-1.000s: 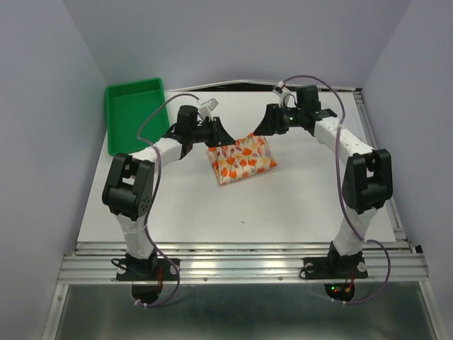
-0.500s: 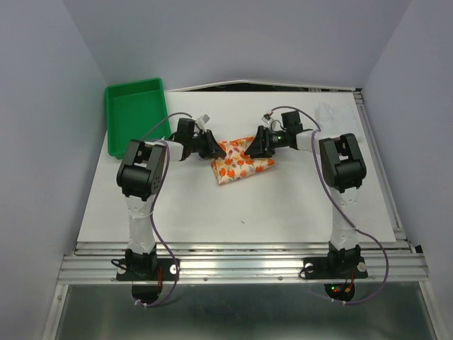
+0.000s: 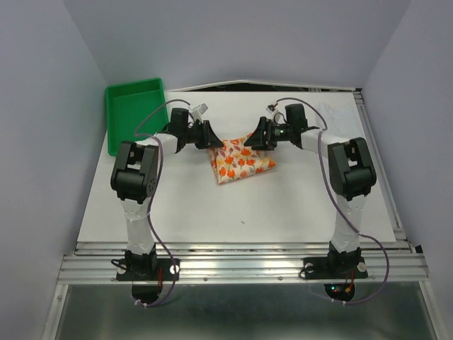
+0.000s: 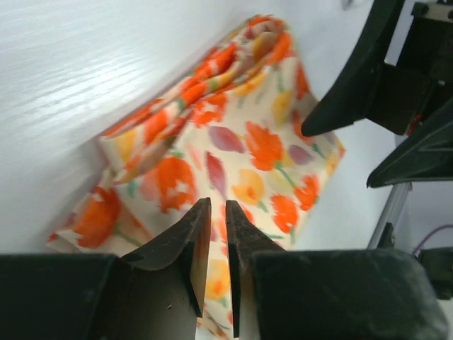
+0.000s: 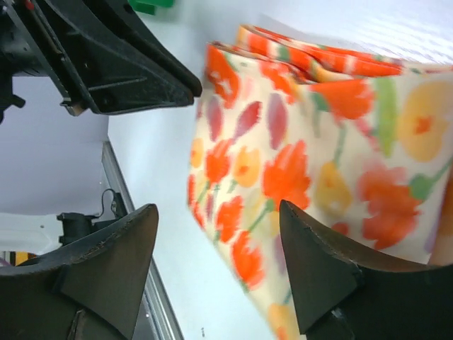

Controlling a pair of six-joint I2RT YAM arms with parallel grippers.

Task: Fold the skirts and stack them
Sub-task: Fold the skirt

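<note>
Pale lavender walls (image 3: 42, 106) close in a white desk (image 3: 283, 205). A green tray (image 3: 134, 117) sits in the desk's far left corner.

One floral skirt (image 3: 241, 161), cream with orange, red and yellow blooms, lies folded into a flat, roughly rectangular packet. It sits toward the far edge of the desk, about midway between the left and right edges and well apart from the tray. Its long axis runs mostly left to right but is skewed: the right end points toward the far right corner of the desk and the left end toward the near left corner. The wrist views show several layers of cloth bunched along one long side of the packet, while the top face lies smooth.

Both arms reach inward to the skirt from either side, low over the desk. The left claw (image 4: 216, 205) is at the skirt's far left corner, just above the printed cloth. Its fingers are drawn nearly together with only a sliver of gap between them, and no cloth can be seen pinched there. The right claw (image 5: 218, 212) is at the far side of the skirt near its right end, with its fingers spread wide and nothing between them. The print fills the space beyond them. Whether either claw touches the cloth cannot be told. The two claws face each other across the skirt, near but apart.
</note>
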